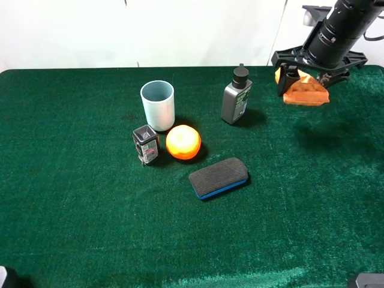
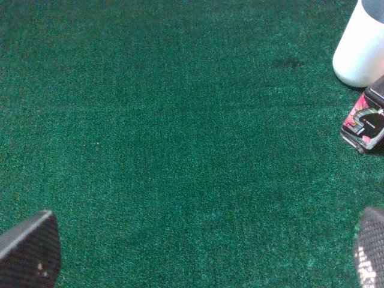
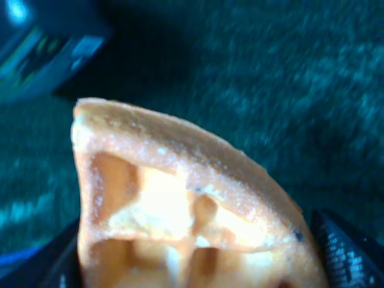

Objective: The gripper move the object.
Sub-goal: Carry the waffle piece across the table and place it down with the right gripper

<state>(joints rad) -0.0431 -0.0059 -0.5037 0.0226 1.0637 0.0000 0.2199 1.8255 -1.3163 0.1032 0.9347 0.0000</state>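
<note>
Orange waffle wedge fills the right wrist view, pinched between the right gripper prongs and held above the green felt table, far right, beyond the grey bottle. Pickup judged complete; set-down outstanding. Left gripper spread wide, empty. White wall backs the table.

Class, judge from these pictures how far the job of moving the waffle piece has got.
Done: the right end effector is shut on the waffle piece, which hangs clear of the green cloth, its shadow lying apart below it. In hand: the carry, at the far right, to the right of the bottle. Left: setting it down and letting go; the pictures show no target spot.
</note>
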